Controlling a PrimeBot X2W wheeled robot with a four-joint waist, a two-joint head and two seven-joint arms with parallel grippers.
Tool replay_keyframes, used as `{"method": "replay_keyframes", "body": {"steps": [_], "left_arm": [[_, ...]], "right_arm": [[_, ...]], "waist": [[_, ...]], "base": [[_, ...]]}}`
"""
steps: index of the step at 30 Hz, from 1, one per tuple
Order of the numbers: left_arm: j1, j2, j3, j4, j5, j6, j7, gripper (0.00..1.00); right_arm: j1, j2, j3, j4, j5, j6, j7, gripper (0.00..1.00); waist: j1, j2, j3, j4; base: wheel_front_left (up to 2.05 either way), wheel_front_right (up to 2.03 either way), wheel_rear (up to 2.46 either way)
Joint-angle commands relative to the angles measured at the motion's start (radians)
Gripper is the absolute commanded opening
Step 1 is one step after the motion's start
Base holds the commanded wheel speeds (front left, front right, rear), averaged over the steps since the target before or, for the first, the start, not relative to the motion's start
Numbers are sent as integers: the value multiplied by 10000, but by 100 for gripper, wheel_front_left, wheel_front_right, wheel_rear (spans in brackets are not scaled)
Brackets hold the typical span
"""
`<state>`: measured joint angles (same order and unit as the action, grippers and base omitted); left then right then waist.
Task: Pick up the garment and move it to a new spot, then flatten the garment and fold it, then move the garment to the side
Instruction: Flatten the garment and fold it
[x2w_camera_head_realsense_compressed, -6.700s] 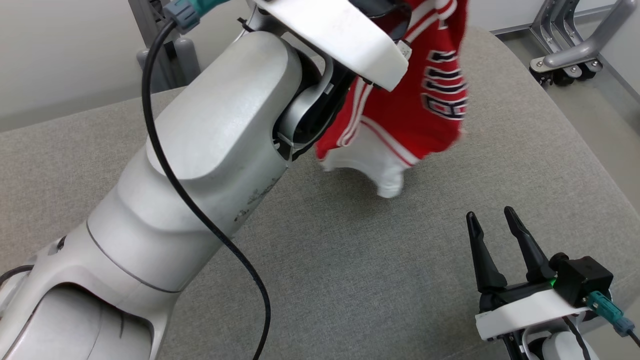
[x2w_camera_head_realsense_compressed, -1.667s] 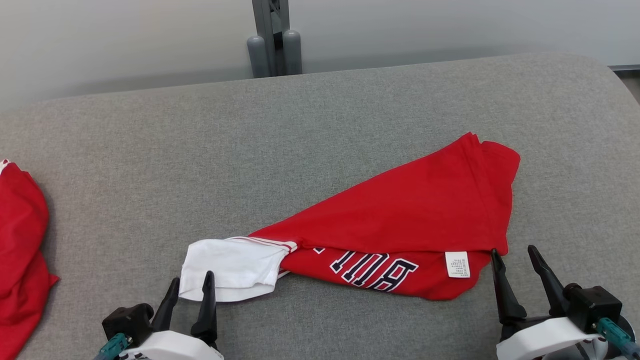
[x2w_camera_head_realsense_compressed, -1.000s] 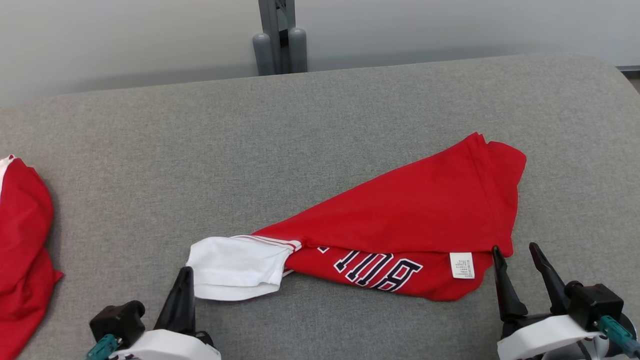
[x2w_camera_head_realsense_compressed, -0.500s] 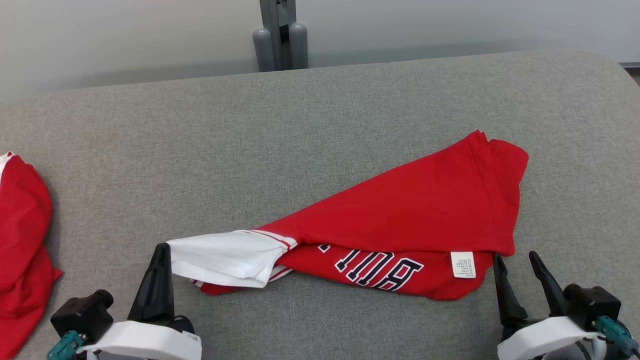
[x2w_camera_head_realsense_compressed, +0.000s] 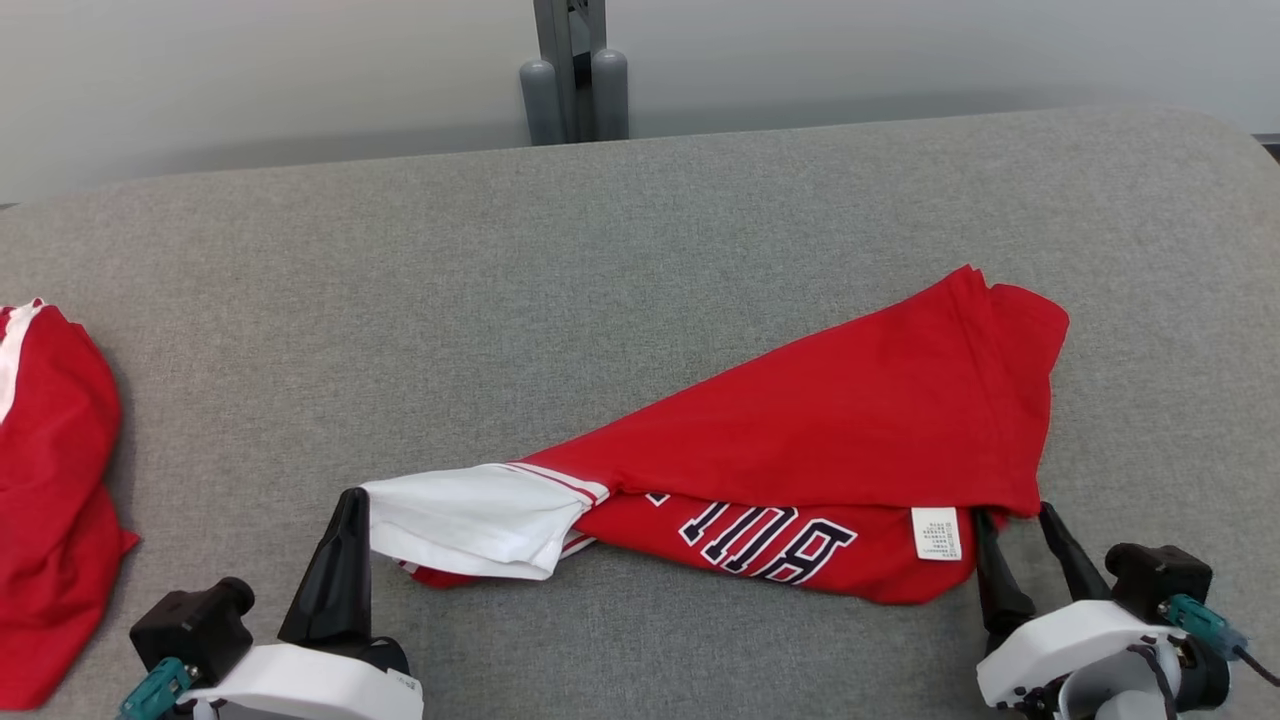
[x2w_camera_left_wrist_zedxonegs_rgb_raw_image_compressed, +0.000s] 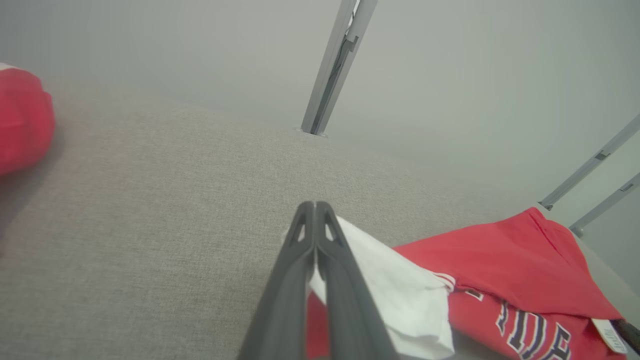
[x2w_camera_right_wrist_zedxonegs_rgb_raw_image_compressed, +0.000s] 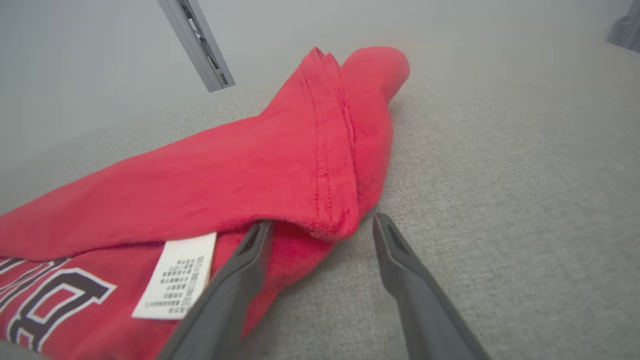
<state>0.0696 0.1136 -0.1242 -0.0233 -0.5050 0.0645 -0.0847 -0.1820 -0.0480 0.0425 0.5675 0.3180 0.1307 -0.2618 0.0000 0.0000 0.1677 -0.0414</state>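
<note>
Worktop (x2w_camera_head_realsense_compressed: 400, 300): grey, cloth-covered; carries everything here.
Garment (x2w_camera_head_realsense_compressed: 850, 420): red jersey, lying toward the front right, doubled over diagonally, lettering up along the near edge.
Step in hand: judged as flattening; best done by closing the right side squarely on the hem corner, then drawing both ends apart low and evenly, without jerks.
Second red garment (x2w_camera_head_realsense_compressed: 50, 500): heaped at far left, well apart.
White sleeve (x2w_camera_head_realsense_compressed: 470, 515): stretched leftward, pinched at its end.
Left gripper (x2w_camera_head_realsense_compressed: 350, 505): fingers (x2w_camera_left_wrist_zedxonegs_rgb_raw_image_compressed: 310, 235) pressed together, clamped on the sleeve.
Right gripper (x2w_camera_head_realsense_compressed: 1013, 515): fingers (x2w_camera_right_wrist_zedxonegs_rgb_raw_image_compressed: 250, 255) wide apart, straddling the hem corner, one touching red cloth at the fold's mouth, the other over bare worktop; holding nothing.
</note>
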Motion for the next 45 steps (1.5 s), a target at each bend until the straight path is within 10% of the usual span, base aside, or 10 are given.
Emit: {"method": "replay_keyframes", "body": {"steps": [1, 4, 19, 28, 45], "left_arm": [[1, 62, 5, -78, 18, 49, -10, 0], [20, 76, -12, -161, 37, 96, -16, 0], [-1177, -195, 474, -642, -1387, -847, -1037, 0], [-3297, 71, 1051, -1399, -3148, -1236, 150, 0], [-9380, 1314, 982, 408, -3818, -647, 2514, 0]], "right_arm": [[-191, -50, 140, 236, 103, 1, -53, 100], [-378, -54, 323, 519, 117, 1, -53, 0], [87, -425, -525, -2686, -1194, 1, -53, 0], [-991, -1528, -374, -4098, -1136, 1, -53, 0], [-6674, -3563, 2001, -2574, 5, -1, 416, 0]], "waist": [[0, 0, -30, 21], [0, 0, -84, 20], [0, 0, -666, -303], [0, 0, -1178, -516], [0, 0, -690, -428]], "base": [[0, 0, 0], [0, 0, 0], [0, 0, 0], [0, 0, 0], [0, 0, 0]]}}
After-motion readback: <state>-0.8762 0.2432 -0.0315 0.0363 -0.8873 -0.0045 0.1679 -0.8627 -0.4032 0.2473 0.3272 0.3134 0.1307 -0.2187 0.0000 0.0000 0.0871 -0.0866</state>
